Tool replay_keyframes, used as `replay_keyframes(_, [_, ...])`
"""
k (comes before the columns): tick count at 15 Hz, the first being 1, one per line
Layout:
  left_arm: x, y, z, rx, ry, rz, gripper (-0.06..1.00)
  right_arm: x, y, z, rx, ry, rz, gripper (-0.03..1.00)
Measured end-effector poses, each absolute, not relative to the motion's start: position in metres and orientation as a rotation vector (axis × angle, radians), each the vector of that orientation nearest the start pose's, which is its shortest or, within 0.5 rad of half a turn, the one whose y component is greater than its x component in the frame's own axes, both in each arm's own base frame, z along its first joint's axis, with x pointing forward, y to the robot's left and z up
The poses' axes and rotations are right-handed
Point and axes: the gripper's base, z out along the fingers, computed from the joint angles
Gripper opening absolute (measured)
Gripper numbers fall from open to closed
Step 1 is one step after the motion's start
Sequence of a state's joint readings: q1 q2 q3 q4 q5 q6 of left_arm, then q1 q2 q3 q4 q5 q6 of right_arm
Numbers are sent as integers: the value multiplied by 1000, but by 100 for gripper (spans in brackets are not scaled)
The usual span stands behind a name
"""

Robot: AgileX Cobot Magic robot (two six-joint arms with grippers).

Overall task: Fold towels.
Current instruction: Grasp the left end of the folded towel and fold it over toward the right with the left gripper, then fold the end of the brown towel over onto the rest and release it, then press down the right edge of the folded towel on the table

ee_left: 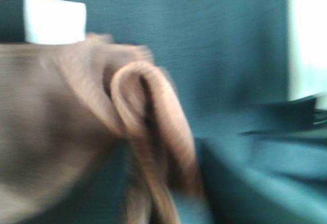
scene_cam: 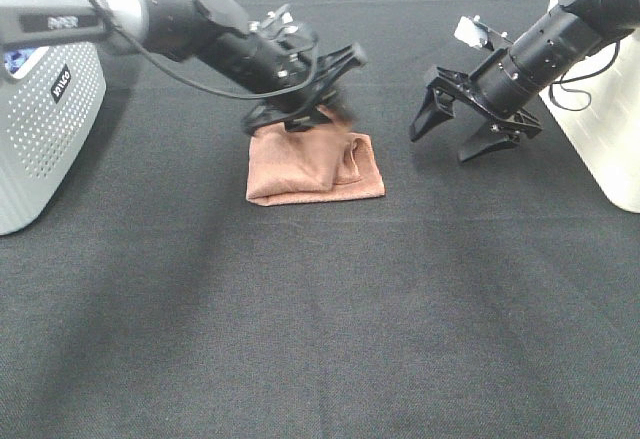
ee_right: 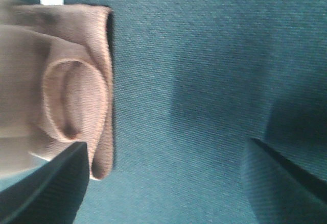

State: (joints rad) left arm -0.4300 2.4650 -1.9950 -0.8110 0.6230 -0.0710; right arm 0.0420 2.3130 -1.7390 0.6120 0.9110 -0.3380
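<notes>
The terracotta towel (scene_cam: 315,167) lies folded into a small rectangle on the black table, with a rolled loop of cloth at its right end. It also shows in the left wrist view (ee_left: 61,122) and the right wrist view (ee_right: 61,91), and its white tag (ee_left: 53,20) is at one edge. My left gripper (scene_cam: 315,94) is blurred by motion, just above the towel's far edge. Its jaws look spread and still have the towel's cloth between them. My right gripper (scene_cam: 440,144) is wide open and empty over bare table, to the right of the towel; it also shows in the right wrist view (ee_right: 164,147).
A white perforated box (scene_cam: 40,109) stands at the left edge of the table. A white container (scene_cam: 605,149) stands at the right edge, close behind my right arm. The black cloth table (scene_cam: 320,339) stretches toward the front.
</notes>
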Motion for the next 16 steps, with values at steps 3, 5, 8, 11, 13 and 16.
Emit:
replay_keyframes(3, [476,-263,138,-256,2547,-1104,75,470,64,131,-30,2815,757,77])
replay_keyframes(5, [483,-254,148,-136,2513,-1089,77,470,69,134,-30,2789,850,77])
replay_keyframes(8, [498,-223,180,-14,2443,-1063,77,470,90,141,-70,2702,1017,77])
replay_keyframes(11, [507,-184,224,0,2355,-1018,77,465,148,142,-192,2599,1129,77])
replay_keyframes(13, [506,-178,234,18,2340,-1000,77,464,161,137,-197,2575,1151,77])
replay_keyframes(16, [501,-172,248,96,2349,-939,77,472,170,112,-76,2538,1130,77])
